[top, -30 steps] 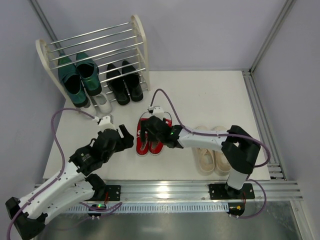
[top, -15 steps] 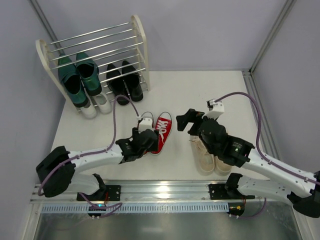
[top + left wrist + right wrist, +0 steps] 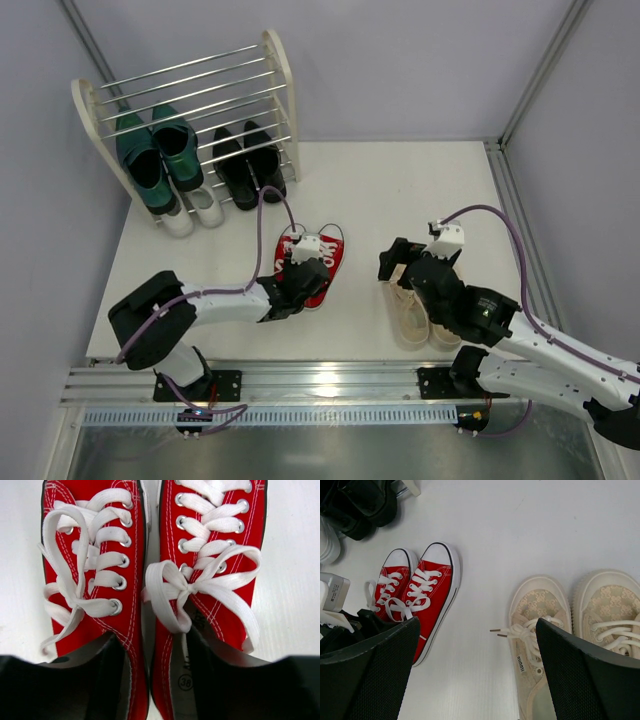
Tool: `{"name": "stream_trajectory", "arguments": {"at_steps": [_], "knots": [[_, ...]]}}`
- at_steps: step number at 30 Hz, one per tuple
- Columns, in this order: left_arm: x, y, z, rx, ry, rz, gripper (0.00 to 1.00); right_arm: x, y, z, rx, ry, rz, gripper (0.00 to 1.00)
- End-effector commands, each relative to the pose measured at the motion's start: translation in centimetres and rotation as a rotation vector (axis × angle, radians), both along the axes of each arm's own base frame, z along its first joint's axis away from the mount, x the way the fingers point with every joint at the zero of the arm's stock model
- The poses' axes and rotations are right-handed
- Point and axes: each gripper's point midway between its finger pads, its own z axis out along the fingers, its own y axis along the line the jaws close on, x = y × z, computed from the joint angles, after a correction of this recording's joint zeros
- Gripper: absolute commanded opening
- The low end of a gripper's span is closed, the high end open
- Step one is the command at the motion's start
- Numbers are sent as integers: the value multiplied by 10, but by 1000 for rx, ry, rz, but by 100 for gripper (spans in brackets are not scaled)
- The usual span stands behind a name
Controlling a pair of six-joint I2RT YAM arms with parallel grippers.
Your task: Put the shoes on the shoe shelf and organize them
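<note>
The red canvas sneakers (image 3: pixel 324 254) lie side by side on the white table, toes pointing away, and also show in the left wrist view (image 3: pixel 95 555). My left gripper (image 3: pixel 300 274) is open over their heels (image 3: pixel 150 642). One finger sits in each shoe's opening, and the two inner walls stand between the fingers, not clamped. My right gripper (image 3: pixel 398 262) is open and empty (image 3: pixel 477 625) above the beige lace-up sneakers (image 3: pixel 540 610). The beige pair (image 3: pixel 412 322) lies partly under my right arm.
The shoe shelf (image 3: pixel 281 75) stands at the back left. It holds the dark green loafers (image 3: pixel 158 155) and the black dress shoes (image 3: pixel 246 165), with the white sneakers (image 3: pixel 196 211) low beneath the green pair. Metal rails run along the table's right and near edges.
One second ago the right gripper was at the red sneakers and the left arm was drawn back. Now the left gripper sits over the sneakers' heels and the right has withdrawn over the beige pair.
</note>
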Motion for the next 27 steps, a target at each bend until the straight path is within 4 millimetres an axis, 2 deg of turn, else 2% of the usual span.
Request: {"name": "stream_trajectory", "arguments": {"at_steps": [1, 6, 7, 9, 11, 12, 13, 15, 17, 19, 20, 22, 23, 26, 27], "knots": [[24, -11, 16, -37, -118, 17, 47, 1, -7, 1, 4, -8, -34, 97], [39, -8, 7, -63, -134, 31, 32, 0, -9, -2, -18, 3, -32, 96], [40, -9, 10, -71, -149, 27, 29, -1, -10, -3, -20, 5, -31, 96], [45, -11, 19, -91, -185, 28, 17, -2, -11, -5, -22, 7, -33, 96], [49, -12, 33, -106, -209, 42, 0, -3, -13, -8, -28, 11, -33, 96], [46, -9, 36, -97, -194, 51, 0, -4, -14, -7, -27, 10, -33, 96], [48, -12, 55, -134, -209, 58, 0, -4, -15, -9, -35, 15, -34, 96], [37, -10, 65, -134, -170, 64, 0, -5, -17, -10, -43, 17, -34, 96], [31, -12, 101, -181, -207, 75, 0, -5, -18, -11, -47, 18, -33, 96], [23, -1, 116, -161, -215, 104, 0, -6, -19, -11, -50, 15, -29, 96], [23, 2, 134, -192, -238, 120, 0, -7, -18, -12, -50, 17, -24, 96], [22, 15, 151, -176, -259, 160, 0, -7, -18, -12, -46, 15, -19, 96], [24, 17, 173, -207, -287, 174, 0, -8, -18, -12, -47, 14, -17, 96], [26, 28, 194, -161, -321, 207, 0, -9, -19, -9, -45, 11, -7, 95], [30, 28, 211, -172, -342, 223, 0, -10, -19, -8, -45, 10, -5, 95]]}}
